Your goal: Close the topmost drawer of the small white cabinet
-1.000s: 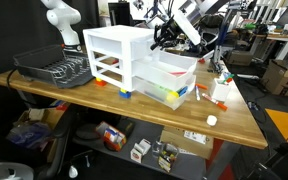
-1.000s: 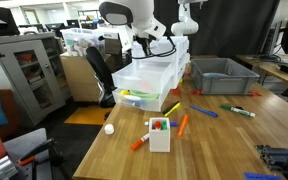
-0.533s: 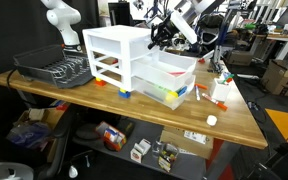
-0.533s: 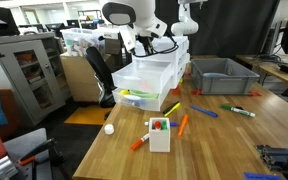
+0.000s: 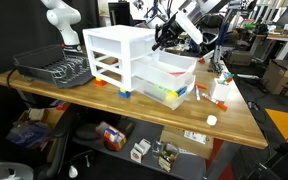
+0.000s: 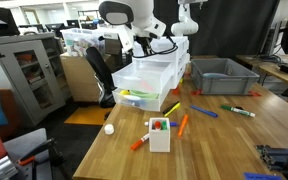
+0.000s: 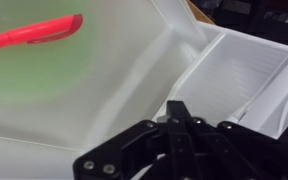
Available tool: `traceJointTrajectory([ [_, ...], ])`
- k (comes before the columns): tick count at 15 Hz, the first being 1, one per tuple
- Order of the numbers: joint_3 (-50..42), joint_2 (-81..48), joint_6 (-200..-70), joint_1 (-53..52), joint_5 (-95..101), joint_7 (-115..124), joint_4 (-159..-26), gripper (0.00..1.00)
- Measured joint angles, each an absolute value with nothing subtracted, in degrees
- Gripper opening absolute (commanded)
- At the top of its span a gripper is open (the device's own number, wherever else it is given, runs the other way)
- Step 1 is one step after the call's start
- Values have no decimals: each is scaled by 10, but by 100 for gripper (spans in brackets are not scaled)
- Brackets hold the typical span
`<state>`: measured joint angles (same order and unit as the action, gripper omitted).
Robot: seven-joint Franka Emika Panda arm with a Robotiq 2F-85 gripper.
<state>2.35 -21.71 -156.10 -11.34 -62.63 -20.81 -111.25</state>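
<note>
The small white cabinet (image 5: 117, 55) stands on the wooden table, and it also shows in an exterior view (image 6: 176, 62). The lower two of its three translucent drawers are pulled out. The topmost drawer (image 5: 176, 62) (image 6: 144, 68) is shut. My gripper (image 5: 166, 38) (image 6: 144, 45) hovers just above the upper open drawer's inner end. In the wrist view my fingers (image 7: 177, 108) are pressed together and hold nothing, over the white drawer plastic (image 7: 104, 80). A red pen (image 7: 34, 35) shows blurred through the plastic. I cannot tell whether I touch the drawer.
A black dish rack (image 5: 49, 68) sits beside the cabinet. A grey bin (image 6: 224, 75) stands behind it. Markers (image 6: 206, 112), a small white box (image 6: 159, 134) and a white cap (image 6: 109, 128) lie on the table (image 5: 104, 100). A white robot arm (image 5: 60, 20) stands behind.
My gripper has shifted only slightly above the drawers. The drawers have not visibly moved.
</note>
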Motion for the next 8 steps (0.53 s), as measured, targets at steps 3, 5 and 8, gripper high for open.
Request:
traceJointTrajectory([
  [3,22,-173,-1578,-115,-611,-210,-1157,0],
  [5,21,-133,-1584,-122,-576,-205,-1197,0],
  [8,23,-67,-1586,-133,-487,-168,-1270,0],
])
